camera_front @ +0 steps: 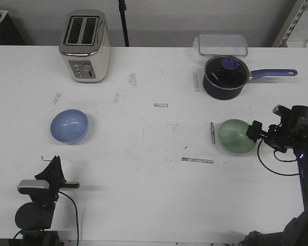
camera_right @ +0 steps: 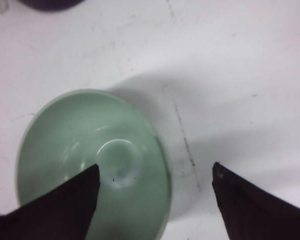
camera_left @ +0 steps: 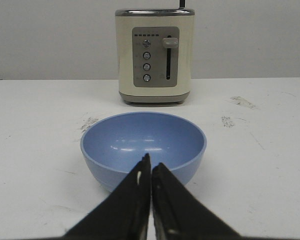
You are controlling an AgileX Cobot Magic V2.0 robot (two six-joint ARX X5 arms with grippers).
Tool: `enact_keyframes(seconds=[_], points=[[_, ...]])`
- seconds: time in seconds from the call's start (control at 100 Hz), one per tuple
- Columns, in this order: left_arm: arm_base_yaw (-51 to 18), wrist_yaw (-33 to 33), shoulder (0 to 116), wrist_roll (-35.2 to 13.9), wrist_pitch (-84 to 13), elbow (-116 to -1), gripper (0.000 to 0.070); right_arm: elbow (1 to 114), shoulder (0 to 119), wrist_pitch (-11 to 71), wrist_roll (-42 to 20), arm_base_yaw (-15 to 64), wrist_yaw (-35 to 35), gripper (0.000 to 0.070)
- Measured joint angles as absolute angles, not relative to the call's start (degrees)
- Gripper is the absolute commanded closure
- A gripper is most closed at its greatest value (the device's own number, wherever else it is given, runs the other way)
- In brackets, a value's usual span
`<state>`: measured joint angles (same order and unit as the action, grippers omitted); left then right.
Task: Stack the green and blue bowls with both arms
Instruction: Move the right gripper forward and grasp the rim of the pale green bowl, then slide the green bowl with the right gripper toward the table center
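The blue bowl [camera_front: 69, 126] sits upright on the white table at the left. It also shows in the left wrist view [camera_left: 143, 146], in front of the toaster. My left gripper [camera_front: 55, 165] is shut and empty, near the front edge, short of the blue bowl; its tips [camera_left: 151, 162] point at it. The green bowl [camera_front: 236, 136] sits at the right. My right gripper [camera_front: 255, 134] is open at the bowl's right rim. In the right wrist view [camera_right: 155, 172] one finger is over the green bowl's [camera_right: 80, 145] inside and the other is outside it.
A cream toaster [camera_front: 85, 46] stands at the back left. A dark navy saucepan [camera_front: 225, 77] with a glass lid and a clear plastic box [camera_front: 222, 44] stand at the back right. Tape marks lie on the table between the bowls.
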<state>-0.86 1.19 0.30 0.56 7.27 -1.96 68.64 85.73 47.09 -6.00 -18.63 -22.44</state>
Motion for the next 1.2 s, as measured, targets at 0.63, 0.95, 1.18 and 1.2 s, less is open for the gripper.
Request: enact_keyframes(seconds=[0.63, 0.95, 1.18, 1.2], points=[[-0.86, 1.19, 0.3, 0.56, 7.27, -1.96, 0.0697, 68.62, 93.43, 45.91, -4.62, -16.49, -19.84, 0.0395], [-0.86, 1.19, 0.3, 0.56, 7.27, -1.96, 0.0697, 68.62, 93.47, 45.15, -4.62, -16.45, -19.86, 0.0692], [-0.86, 1.19, 0.3, 0.56, 7.27, -1.96, 0.0697, 68.62, 92.38, 45.19, -5.5, -16.19, -22.74, 0.0692], [-0.86, 1.19, 0.3, 0.56, 7.27, -1.96, 0.0697, 68.62, 92.01, 45.15, -5.96, -16.08, -23.14, 0.0692]])
